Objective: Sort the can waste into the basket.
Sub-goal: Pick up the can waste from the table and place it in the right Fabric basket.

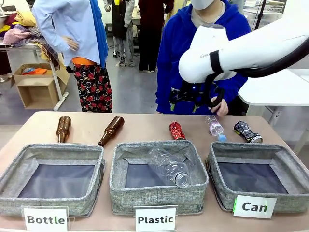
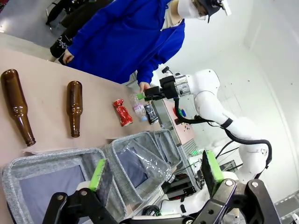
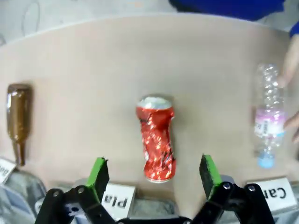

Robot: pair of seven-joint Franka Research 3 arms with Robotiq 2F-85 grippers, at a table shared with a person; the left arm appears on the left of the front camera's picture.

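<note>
Overhead, in the right wrist view, the right gripper (image 3: 153, 161) has its green-padded fingers (image 3: 99, 171) spread wide. The red can (image 3: 156, 139) lies lengthwise on the table (image 3: 93, 70) in the gap between them, low in the centre of the frame; it seems untouched by either pad, though the picture is blurred. At the bottom of the left wrist view, the left gripper (image 2: 154, 170) also has its fingers parted, holding no object, above the row of baskets.

In the front view, the black and silver can (image 1: 247, 131) lies right of centre on the table, just behind the basket (image 1: 289, 203) with the "Can" sign (image 1: 254, 207) at lower right. That basket shows only its dark flat bottom. The middle "Plastic" basket (image 1: 159, 198) holds a clear plastic bottle (image 1: 169, 166) lying on its side. The "Bottle" basket (image 1: 53, 151) at lower left shows its dark floor, with two brown bottles (image 1: 63, 128) on the table behind it. A small clear bottle (image 1: 215, 128) lies between the two cans.
</note>
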